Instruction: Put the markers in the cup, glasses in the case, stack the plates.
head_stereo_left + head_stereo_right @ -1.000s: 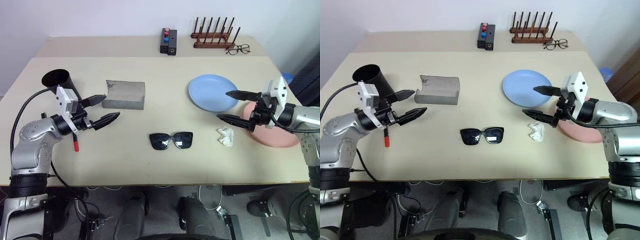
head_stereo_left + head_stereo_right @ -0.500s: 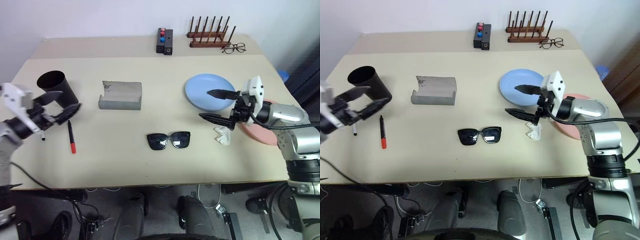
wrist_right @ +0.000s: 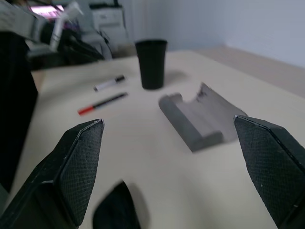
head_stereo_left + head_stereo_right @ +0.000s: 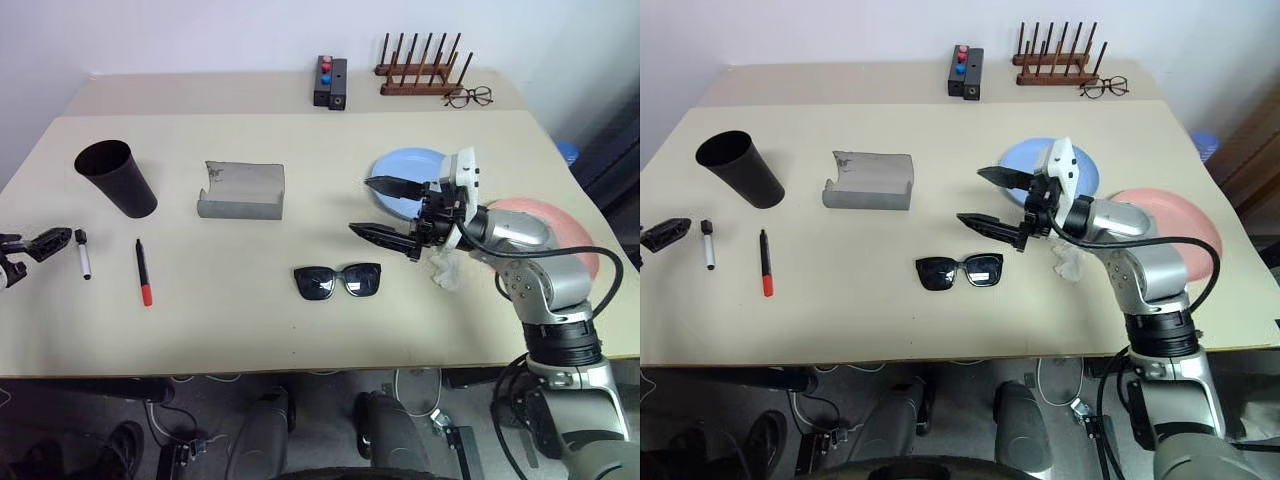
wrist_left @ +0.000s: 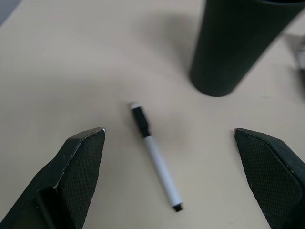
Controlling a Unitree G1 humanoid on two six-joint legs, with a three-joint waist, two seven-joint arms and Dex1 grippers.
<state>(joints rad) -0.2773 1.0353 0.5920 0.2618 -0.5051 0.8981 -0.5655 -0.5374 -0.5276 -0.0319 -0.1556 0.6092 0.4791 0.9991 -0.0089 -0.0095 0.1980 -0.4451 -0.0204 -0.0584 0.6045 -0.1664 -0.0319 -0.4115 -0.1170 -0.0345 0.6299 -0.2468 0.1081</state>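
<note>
Both grippers spread wide, nothing held
Right gripper [image 4: 992, 200] hovers above mid-tabletop past sunglasses [image 4: 961, 271]; left gripper [image 5: 176, 176] at left edge near white marker [image 5: 153, 155], red-tipped marker [image 4: 143, 272], cup [image 4: 116, 177]; grey case [image 4: 242, 190] beside; blue plate [image 4: 1086, 166], pink plate [image 4: 1185, 224] near right edge

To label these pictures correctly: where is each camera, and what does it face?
Head, both eyes: looks down on the table; right gripper open above sunglasses.
Left wrist: faces white marker and cup, between open fingers.
Right wrist: faces case, cup, red marker.
Shared: cup, white marker.
</note>
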